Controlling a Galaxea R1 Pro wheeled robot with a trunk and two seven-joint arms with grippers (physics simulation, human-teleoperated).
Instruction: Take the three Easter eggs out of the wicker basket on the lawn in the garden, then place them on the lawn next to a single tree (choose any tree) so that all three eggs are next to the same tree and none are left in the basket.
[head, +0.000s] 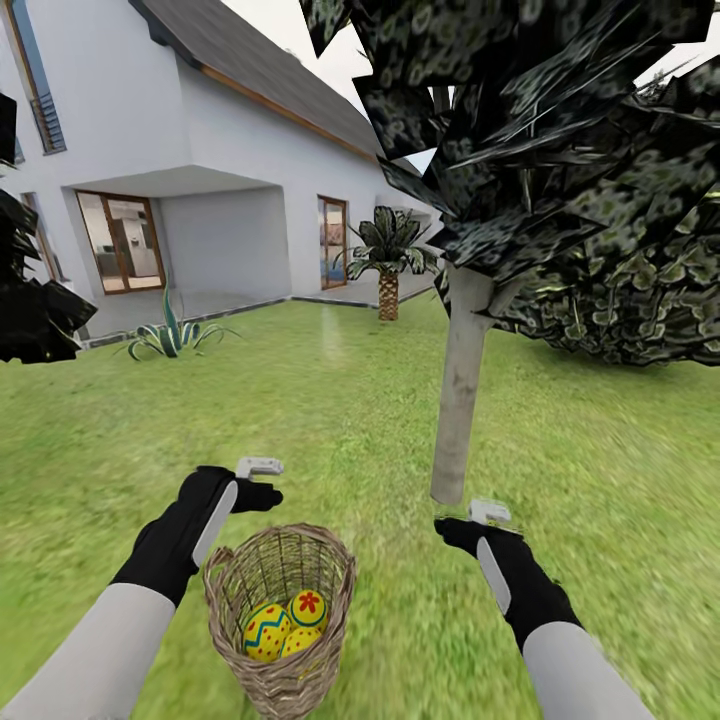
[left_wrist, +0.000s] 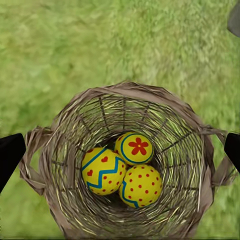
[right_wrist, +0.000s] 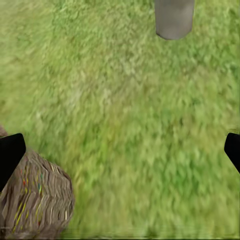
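- The lawn (head: 330, 400) spreads from the white house (head: 200, 150) to the robot.
- The tree (head: 462, 390) stands just ahead of the right pincer (head: 478, 520).
- The wicker basket (head: 283, 625) sits upright on the grass between the arms.
- All three Easter eggs (left_wrist: 120, 167) lie inside it, touching.
- The left pincer (left_wrist: 120, 150) hangs above the basket, spread wide, empty; the right is likewise wide and empty.
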